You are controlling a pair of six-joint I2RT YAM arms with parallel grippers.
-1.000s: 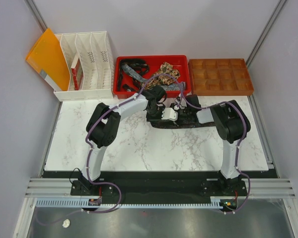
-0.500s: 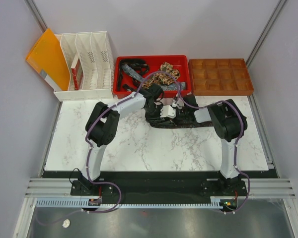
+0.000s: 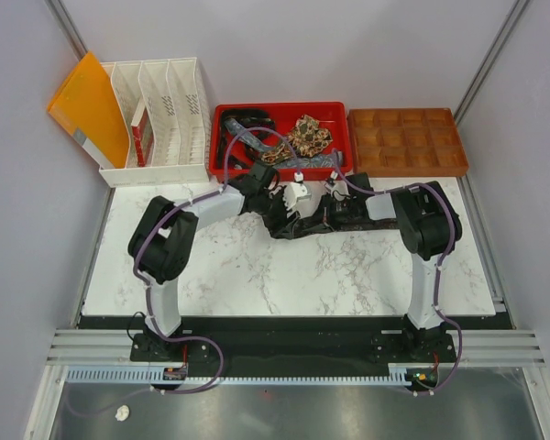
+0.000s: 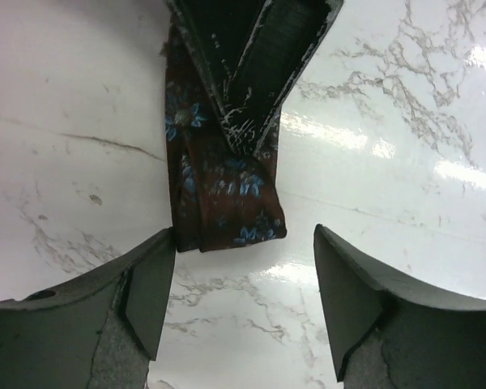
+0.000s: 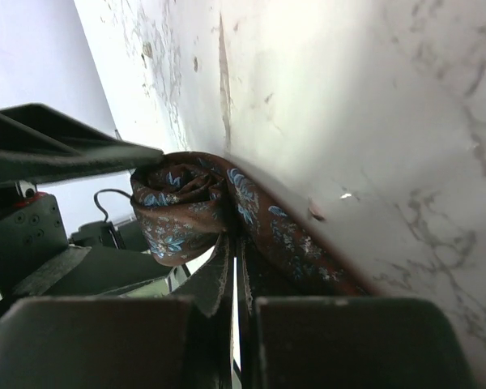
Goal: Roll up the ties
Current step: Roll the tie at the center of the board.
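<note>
The left gripper has turned almost in place, jaws spread, with the folded end of the dark brown, blue-flowered fabric tie just ahead between them on the white marble counter. The right gripper pinches the tie's loose curl, so I'd say the rolling is barely begun.

The top external view looks steeply down from above and behind the arm bases, covering the whole surface. The left wrist view hangs close above it, facing down; the right wrist view skims along it (tilted sideways). All share the brown tie.
</note>
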